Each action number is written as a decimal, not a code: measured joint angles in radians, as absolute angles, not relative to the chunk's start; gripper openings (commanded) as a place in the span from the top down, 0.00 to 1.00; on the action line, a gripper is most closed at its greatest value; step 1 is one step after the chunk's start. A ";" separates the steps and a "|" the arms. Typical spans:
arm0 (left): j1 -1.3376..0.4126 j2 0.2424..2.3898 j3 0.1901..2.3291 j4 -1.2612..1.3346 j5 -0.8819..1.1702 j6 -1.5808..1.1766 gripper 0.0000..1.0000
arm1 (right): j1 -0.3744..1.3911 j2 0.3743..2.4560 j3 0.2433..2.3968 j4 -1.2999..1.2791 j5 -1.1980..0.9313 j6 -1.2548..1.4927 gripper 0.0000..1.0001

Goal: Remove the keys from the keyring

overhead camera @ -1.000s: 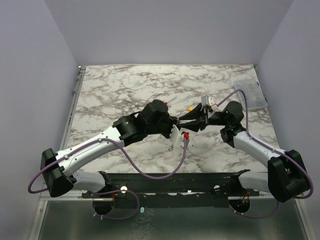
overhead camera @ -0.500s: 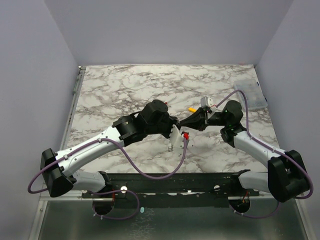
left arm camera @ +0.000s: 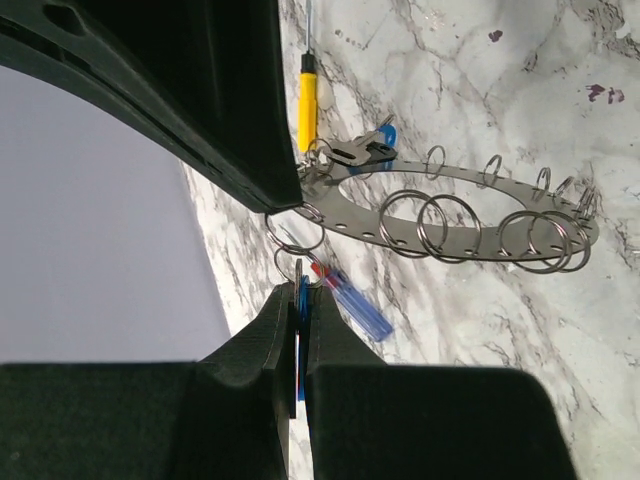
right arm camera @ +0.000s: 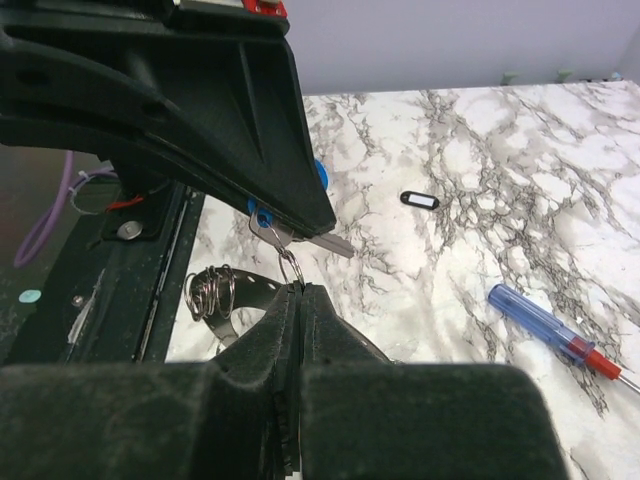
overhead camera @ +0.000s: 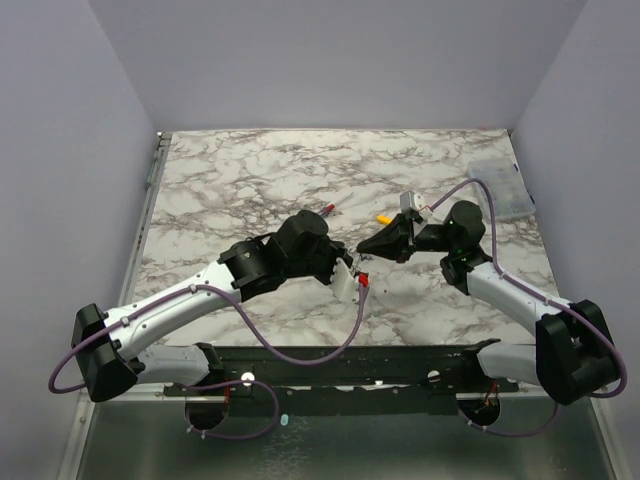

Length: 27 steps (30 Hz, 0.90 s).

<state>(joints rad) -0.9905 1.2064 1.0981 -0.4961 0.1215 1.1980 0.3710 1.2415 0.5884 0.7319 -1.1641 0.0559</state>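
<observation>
At the near end of the keyring (left arm camera: 462,173), the right gripper (right arm camera: 297,300) is closed on a small ring and the left gripper (left arm camera: 299,300), just beside it, is clamped on a blue-headed key (left arm camera: 300,322) linked there, the keyring's long axis running away from both.

No text, label, brand or number can be read in any view

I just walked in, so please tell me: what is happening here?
Both arms work on a grey metal keyring plate with small split rings. The left fingers are shut on a blue-headed silver key, and the right fingers pinch the small ring that joins it to the plate. The key is not yet free.
</observation>
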 measured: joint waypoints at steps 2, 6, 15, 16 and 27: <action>-0.991 1.202 1.082 -0.495 0.115 1.191 1.00 | 0.371 1.242 0.588 0.731 -1.163 0.059 0.99; -0.989 1.191 1.048 -0.508 0.111 1.170 1.00 | 0.371 1.241 0.590 0.731 -1.152 0.060 0.99; -0.980 1.191 1.043 -0.516 0.104 1.137 1.00 | 0.366 1.240 0.614 0.679 -1.151 0.013 0.71; -0.979 1.191 1.043 -0.516 0.104 1.137 1.00 | 0.366 1.240 0.619 0.672 -1.157 -0.002 0.65; -0.977 1.191 1.077 -0.514 0.143 1.185 1.00 | 0.379 1.240 0.620 0.620 -1.237 -0.092 0.48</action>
